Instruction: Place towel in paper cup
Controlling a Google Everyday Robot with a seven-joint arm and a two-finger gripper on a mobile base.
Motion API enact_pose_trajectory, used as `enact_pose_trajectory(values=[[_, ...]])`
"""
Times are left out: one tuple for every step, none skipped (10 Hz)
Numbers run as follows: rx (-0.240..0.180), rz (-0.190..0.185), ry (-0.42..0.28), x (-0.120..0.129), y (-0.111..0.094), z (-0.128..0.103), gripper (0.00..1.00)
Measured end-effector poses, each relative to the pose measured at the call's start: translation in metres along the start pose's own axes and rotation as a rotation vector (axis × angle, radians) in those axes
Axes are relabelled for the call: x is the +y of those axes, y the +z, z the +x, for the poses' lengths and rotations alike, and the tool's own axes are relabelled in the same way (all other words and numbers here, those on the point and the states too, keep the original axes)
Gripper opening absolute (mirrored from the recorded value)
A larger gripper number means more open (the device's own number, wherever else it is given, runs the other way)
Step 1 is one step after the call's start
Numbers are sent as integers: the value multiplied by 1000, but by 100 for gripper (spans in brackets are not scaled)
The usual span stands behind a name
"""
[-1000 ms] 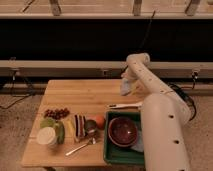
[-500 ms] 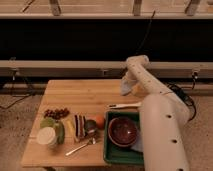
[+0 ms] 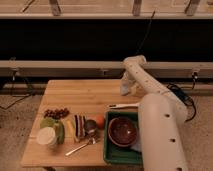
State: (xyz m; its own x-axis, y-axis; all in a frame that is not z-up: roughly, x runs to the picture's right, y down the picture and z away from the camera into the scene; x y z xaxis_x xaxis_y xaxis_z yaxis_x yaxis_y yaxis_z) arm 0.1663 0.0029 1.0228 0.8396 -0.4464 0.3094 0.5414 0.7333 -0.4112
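A white paper cup (image 3: pixel 46 136) stands at the front left corner of the wooden table (image 3: pixel 85 95). A pale bluish cloth, probably the towel (image 3: pixel 136 146), lies in the green tray (image 3: pixel 114 154) beside a dark red bowl (image 3: pixel 123 131), mostly hidden by my arm. My gripper (image 3: pixel 125 90) hangs from the bent white arm just above the table's far right part, well away from the cup and the cloth. I see nothing in it.
Dark grapes (image 3: pixel 56 113), a green item (image 3: pixel 56 128), a striped item (image 3: pixel 79 125), an orange fruit (image 3: pixel 100 121), a metal scoop (image 3: pixel 90 126) and a spoon (image 3: pixel 80 146) crowd the front left. A white utensil (image 3: pixel 122 106) lies behind the tray. A rail and dark wall run behind the table.
The arm's elbow has shifted slightly left and down, bringing the gripper a little lower over the far right of the table. The objects have not moved.
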Motion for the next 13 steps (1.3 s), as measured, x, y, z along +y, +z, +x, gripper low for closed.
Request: enact_pose_trajectory(values=[[0, 1, 0, 0, 0, 0, 36], [0, 1, 0, -1, 0, 0, 28], [0, 2, -1, -1, -2, 0, 16], [-1, 7, -2, -3, -1, -1, 10], [-2, 1, -3, -2, -3, -2, 2], [1, 2, -12, -3, -4, -4, 0], [23, 12, -38, -2, -15, -1, 0], [32, 16, -53, -1, -23, -1, 0], [44, 22, -66, -1, -31, 1, 0], [50, 31, -76, 1, -36, 0, 0], [48, 42, -77, 4, -41, 0, 0], [46, 53, -78, 6, -50, 0, 0], [31, 70, -88, 13, -65, -6, 0]])
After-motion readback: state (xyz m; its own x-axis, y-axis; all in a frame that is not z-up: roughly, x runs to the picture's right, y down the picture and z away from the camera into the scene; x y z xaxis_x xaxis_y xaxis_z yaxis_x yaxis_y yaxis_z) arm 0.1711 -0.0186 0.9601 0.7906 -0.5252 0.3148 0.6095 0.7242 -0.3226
